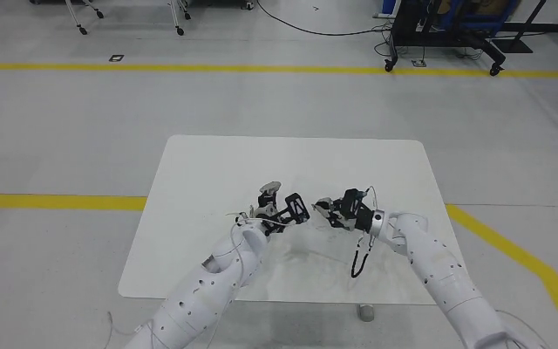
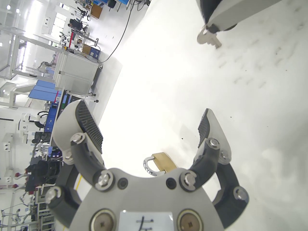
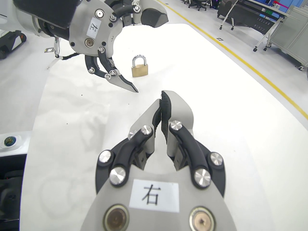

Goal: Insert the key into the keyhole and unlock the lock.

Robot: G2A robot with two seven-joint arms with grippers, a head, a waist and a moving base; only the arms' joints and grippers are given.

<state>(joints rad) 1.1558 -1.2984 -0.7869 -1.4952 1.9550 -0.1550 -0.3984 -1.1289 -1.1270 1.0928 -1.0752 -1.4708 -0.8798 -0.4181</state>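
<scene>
The right gripper (image 3: pixel 161 99) pinches the small silver key (image 2: pixel 208 38); the left gripper (image 2: pixel 144 111) gapes wide, empty, beside the brass padlock (image 3: pixel 139 67) on the white table (image 3: pixel 216 97). Best clamp its body steady before bringing the key in.

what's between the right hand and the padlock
Only bare white table, seen in the right wrist view: the right hand, shut on the key, points at the padlock with nothing in the gap.
</scene>
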